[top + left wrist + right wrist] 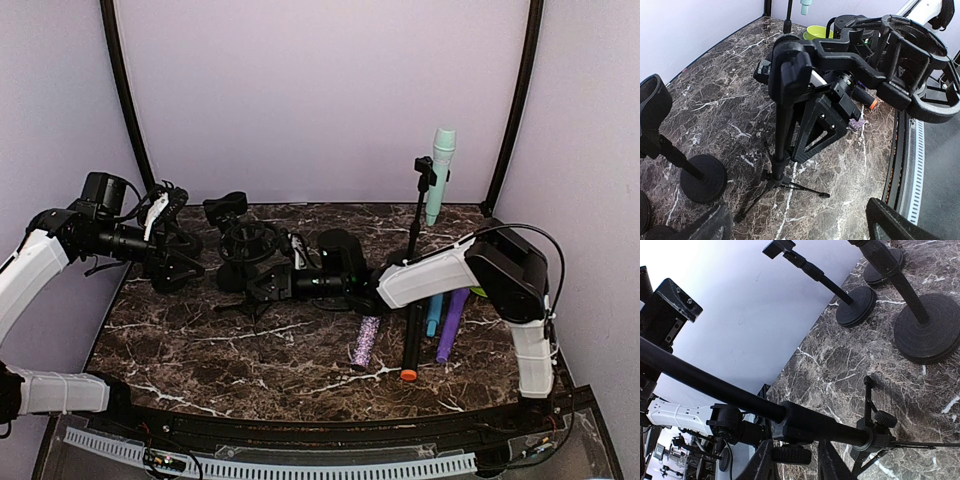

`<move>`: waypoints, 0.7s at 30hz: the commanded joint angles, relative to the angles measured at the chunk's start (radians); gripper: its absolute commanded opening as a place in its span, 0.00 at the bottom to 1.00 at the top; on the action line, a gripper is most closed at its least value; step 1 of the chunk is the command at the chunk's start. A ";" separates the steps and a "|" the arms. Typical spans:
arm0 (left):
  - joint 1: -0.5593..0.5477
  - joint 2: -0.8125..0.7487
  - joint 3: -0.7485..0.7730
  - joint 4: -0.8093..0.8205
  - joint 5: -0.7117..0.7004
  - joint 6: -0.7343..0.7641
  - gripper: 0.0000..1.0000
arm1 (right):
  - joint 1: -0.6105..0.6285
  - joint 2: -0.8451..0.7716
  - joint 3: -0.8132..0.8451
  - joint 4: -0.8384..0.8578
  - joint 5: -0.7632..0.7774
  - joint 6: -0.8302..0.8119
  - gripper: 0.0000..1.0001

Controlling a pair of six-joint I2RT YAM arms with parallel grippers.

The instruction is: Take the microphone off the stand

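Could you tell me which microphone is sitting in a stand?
The pale mint-green microphone, upright in the tall black stand at back right; the glittery purple, orange-tipped black, blue and plain purple microphones lie flat on the marble table.

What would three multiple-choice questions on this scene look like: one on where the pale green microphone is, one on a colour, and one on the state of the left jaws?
1. Where is the pale green microphone?
A. Lying flat on the table
B. Clipped at the top of the tall stand, back right
C. Between the left jaws

2. What colour is the glittery microphone lying on the table?
A. Purple
B. Red
C. Gold

3. What state are the left jaws in?
A. Shut on a microphone
B. Shut on a stand pole
C. Wide open, holding nothing

Answers:
1 B, since the top view shows it upright in the stand's clip, above the right arm.
2 A, since its sparkly body reads purple against the dark marble.
3 C, since in the top view they stand spread, with nothing between them.
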 commanded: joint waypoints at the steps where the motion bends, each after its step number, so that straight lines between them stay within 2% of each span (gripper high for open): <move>1: 0.006 -0.020 -0.004 -0.016 0.021 0.010 0.95 | 0.008 0.013 0.021 0.023 0.044 -0.005 0.26; 4: 0.006 -0.022 -0.005 -0.021 0.019 0.015 0.95 | 0.008 -0.007 -0.003 0.037 0.067 -0.012 0.14; 10: 0.006 -0.019 -0.004 -0.019 0.024 0.012 0.95 | 0.014 -0.047 -0.019 -0.025 0.118 -0.078 0.03; 15: 0.007 -0.018 -0.002 -0.021 0.025 0.011 0.95 | 0.039 -0.081 0.000 -0.140 0.209 -0.219 0.00; 21: 0.008 -0.015 0.001 -0.024 0.026 0.013 0.95 | 0.092 -0.120 -0.007 -0.232 0.398 -0.426 0.00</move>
